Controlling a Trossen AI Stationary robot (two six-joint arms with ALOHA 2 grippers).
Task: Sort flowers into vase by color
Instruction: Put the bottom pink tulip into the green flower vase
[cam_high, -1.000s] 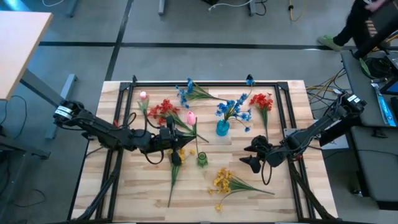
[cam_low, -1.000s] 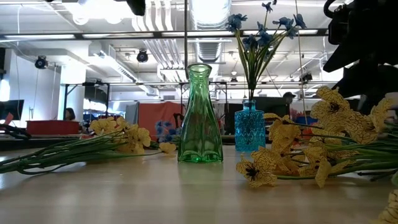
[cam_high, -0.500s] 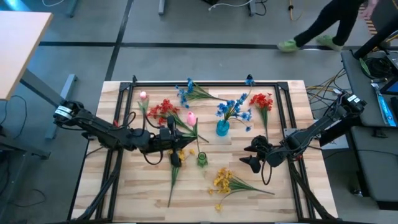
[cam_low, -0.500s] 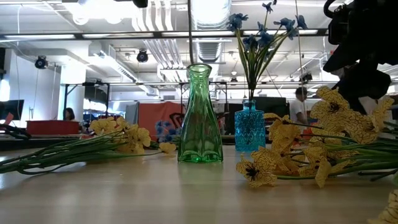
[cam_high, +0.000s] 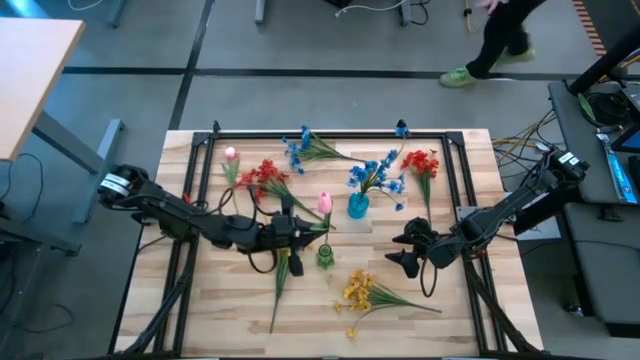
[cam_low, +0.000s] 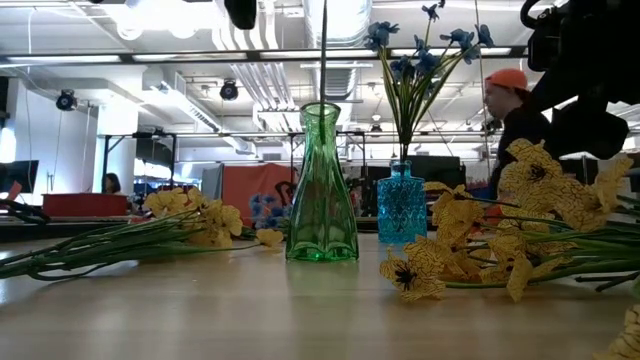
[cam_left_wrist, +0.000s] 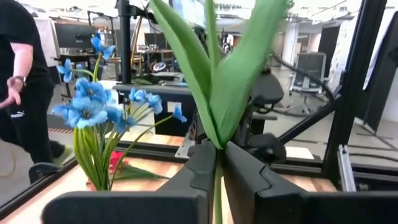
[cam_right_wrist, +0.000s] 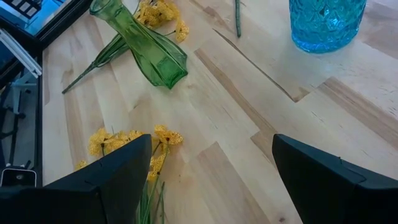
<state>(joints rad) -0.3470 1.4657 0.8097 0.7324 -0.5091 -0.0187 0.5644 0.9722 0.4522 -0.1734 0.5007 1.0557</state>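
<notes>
In the high view the left gripper (cam_high: 300, 232) sits just left of centre, clamped tight on the green stem of a pink bud (cam_high: 324, 203), whose bloom stands just above and beside the green vase (cam_high: 325, 257). The left wrist view shows the stem (cam_left_wrist: 216, 186) pinched between the two dark fingers (cam_left_wrist: 199, 171), leaves fanning upward.

The right gripper (cam_high: 402, 248) waits in the right middle of the frame, jaws spread wide and holding nothing, over bare wood between the vases and the table's right rail.

The blue vase (cam_high: 357, 206), holding blue sprigs (cam_high: 375, 175), stands near the centre, up and right of the green one. Red sprigs lie at upper left (cam_high: 262, 176) and upper right (cam_high: 421, 162), loose blue ones (cam_high: 303, 148) near the top edge, another pink bud (cam_high: 231, 155) by the upper-left frame bar. Yellow sprigs (cam_high: 358, 291) lie below centre; another yellow one (cam_high: 290, 245) is left of the green vase. The lower left and lower right corners of the table (cam_high: 200, 320) are open wood.
</notes>
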